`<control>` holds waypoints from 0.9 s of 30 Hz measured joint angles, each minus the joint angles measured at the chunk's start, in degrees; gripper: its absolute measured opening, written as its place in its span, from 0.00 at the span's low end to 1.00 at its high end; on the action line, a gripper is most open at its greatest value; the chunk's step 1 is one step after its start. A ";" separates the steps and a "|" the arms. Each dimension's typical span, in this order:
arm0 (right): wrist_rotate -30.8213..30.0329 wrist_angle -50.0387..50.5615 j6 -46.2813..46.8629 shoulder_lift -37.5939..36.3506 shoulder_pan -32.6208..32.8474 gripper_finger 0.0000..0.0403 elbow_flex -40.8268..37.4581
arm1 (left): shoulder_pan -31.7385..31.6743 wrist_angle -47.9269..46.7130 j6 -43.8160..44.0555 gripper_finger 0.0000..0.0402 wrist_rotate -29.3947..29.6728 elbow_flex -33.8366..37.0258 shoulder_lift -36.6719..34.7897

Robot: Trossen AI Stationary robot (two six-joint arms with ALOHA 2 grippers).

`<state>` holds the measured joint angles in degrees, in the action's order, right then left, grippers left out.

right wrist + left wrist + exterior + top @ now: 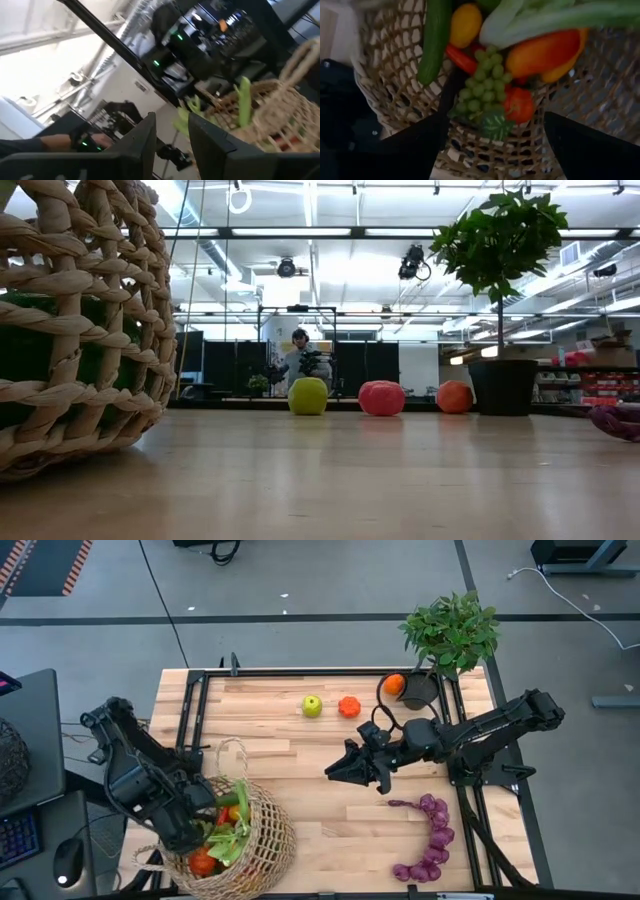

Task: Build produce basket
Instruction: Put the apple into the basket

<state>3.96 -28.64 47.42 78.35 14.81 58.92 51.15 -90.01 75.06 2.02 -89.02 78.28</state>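
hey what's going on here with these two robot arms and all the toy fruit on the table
The robot is filling a wicker basket with toy produce. The left gripper hangs open over the basket, above green grapes, a cucumber and a tomato lying inside. The right gripper is above mid-table, its fingers close together with nothing between them. Still out on the table are a green apple, a red pepper, an orange and a string of purple onions.
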 joint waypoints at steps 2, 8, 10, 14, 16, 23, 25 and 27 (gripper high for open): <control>-0.12 2.63 -0.10 0.00 0.00 0.32 0.00 | -0.75 0.04 -1.55 0.88 0.59 -1.43 -0.04; -2.31 12.56 -0.67 0.00 0.00 0.47 0.00 | -4.66 -0.01 -8.94 0.88 6.60 -7.51 -0.07; -3.07 14.81 -0.94 0.00 0.00 0.52 -0.02 | -6.85 0.03 -12.11 0.88 9.38 -10.33 -0.07; -4.23 18.23 -2.25 0.00 0.00 0.62 0.00 | -12.42 0.03 -18.91 0.88 15.05 -16.57 -0.07; -4.50 20.07 -2.95 0.00 -0.08 0.67 -0.02 | -15.89 0.08 -23.09 0.88 17.49 -19.25 -0.02; -4.54 28.59 -7.42 0.00 -2.90 0.80 0.00 | -30.73 6.02 -38.73 0.88 18.47 -17.23 0.41; -4.54 31.84 -9.21 0.00 -4.47 0.83 0.00 | -34.94 9.60 -43.23 0.88 18.66 -15.35 1.38; -4.50 35.68 -10.63 -0.01 -6.17 0.85 0.00 | -38.80 13.01 -47.22 0.88 20.57 -13.90 2.68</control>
<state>-0.54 7.04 36.79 78.33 8.64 58.92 12.35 -76.99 27.84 22.59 -102.92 80.96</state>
